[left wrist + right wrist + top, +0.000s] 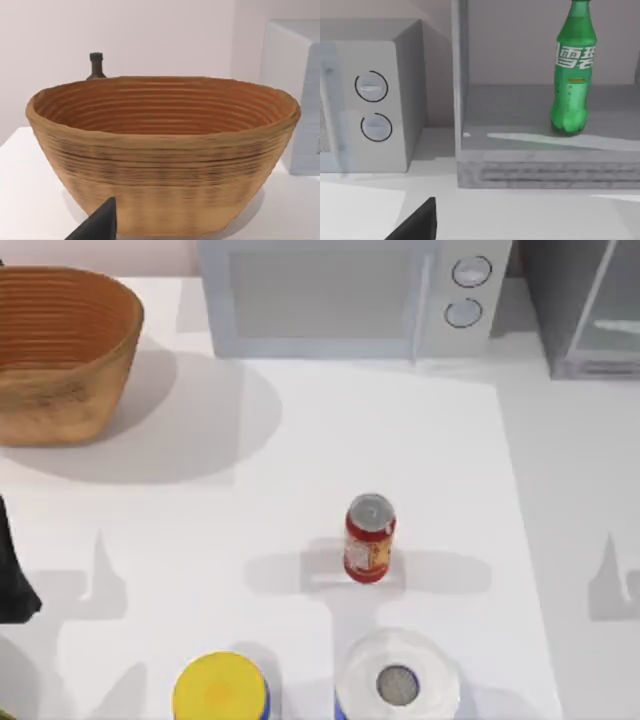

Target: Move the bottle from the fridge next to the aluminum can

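The green bottle [574, 70] stands upright on the grey floor inside the fridge [545, 170], toward its right part. The fridge [590, 310] sits at the table's back right corner. The red aluminum can [369, 538] stands upright near the middle of the table, far from the fridge. A dark tip of my right gripper [420, 222] shows low in the right wrist view, in front of the fridge and well short of the bottle. My left gripper [100, 225] hangs before a basket, and the left arm [12, 575] shows at the table's left edge.
A white microwave [340, 295] with two knobs stands at the back, left of the fridge. A woven basket [60, 350] fills the back left corner, with a dark bottle neck [95, 65] behind it. A yellow-lidded container [220, 690] and a white roll [397, 680] stand at the front edge.
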Motion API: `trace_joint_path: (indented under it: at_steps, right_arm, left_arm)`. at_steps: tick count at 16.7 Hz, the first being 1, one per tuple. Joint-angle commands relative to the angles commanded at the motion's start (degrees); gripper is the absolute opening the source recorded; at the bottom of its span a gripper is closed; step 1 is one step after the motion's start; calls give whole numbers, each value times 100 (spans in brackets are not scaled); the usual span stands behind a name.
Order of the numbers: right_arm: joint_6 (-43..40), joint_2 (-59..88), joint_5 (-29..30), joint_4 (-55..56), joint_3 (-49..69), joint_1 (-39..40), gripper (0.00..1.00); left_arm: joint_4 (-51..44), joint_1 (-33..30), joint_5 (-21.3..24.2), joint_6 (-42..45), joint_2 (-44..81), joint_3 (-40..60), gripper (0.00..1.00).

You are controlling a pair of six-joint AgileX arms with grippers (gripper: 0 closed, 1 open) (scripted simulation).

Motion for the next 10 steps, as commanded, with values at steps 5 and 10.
trace_joint_path:
  at_steps: [5,10]
  right_arm:
    - [3,355,-27,281,248,-67,100]
    - [28,2170,-200,1454,1275,-302,100]
  left_arm:
    - [0,0,0,0,0,0,100]
    - [0,0,0,0,0,0,100]
